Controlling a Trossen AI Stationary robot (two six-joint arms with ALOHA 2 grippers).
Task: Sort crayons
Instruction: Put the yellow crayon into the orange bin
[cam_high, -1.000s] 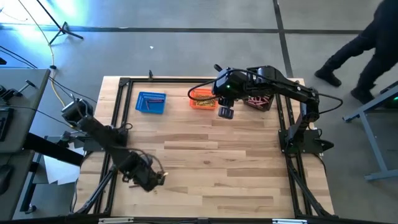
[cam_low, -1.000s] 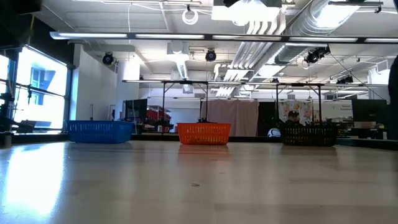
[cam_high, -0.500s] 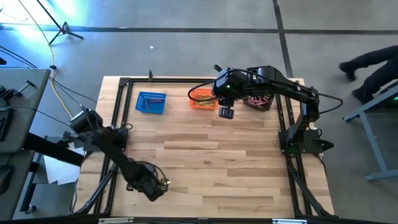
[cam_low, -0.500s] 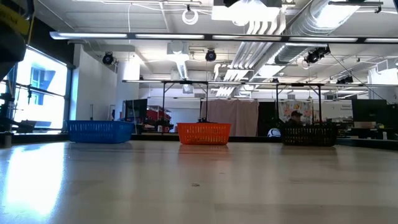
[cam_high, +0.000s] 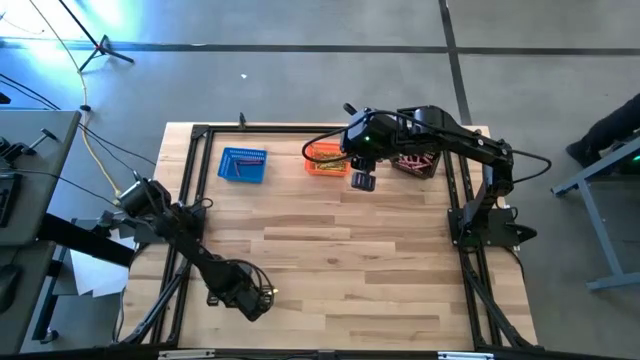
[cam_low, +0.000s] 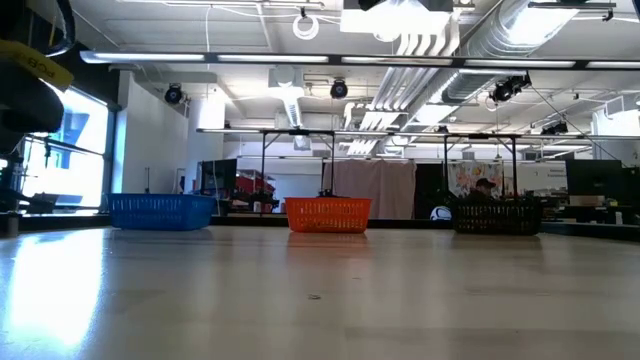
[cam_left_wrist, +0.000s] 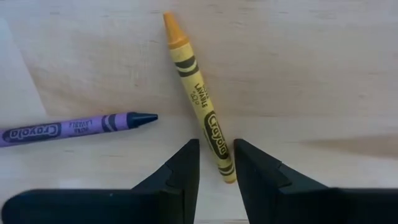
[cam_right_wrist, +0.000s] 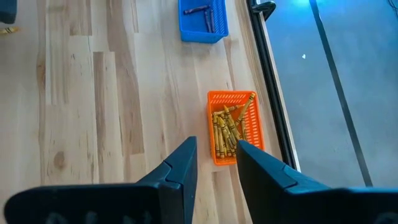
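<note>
Pale wooden planks form the bench (cam_high: 330, 260), seen from above inside a dark frame, with three mesh baskets lined up along its far edge. We find dark purple-blue crayons in the blue basket (cam_high: 242, 165) on the left, a heap of yellow-gold crayons in the orange basket (cam_right_wrist: 235, 126) at the centre, and reddish-pink crayons in the black basket (cam_high: 417, 162) on the right, which the right arm partly covers. We see the right claw (cam_right_wrist: 215, 157) hanging above the bench just beside the orange basket, its fingers apart and holding nothing. The left claw (cam_left_wrist: 216, 163) sits low over the near left part of the bench, also with its fingers apart. In the left wrist view, a yellow crayon (cam_left_wrist: 199, 96) lies flat on the wood, its lower end running into the gap between the two fingers; we cannot tell whether either finger touches it. A purple crayon (cam_left_wrist: 78, 127) lies flat just beside it, outside the fingers, its tip pointing toward the yellow one without touching. From bench height, the three baskets stand in a row before a large workshop room.
</note>
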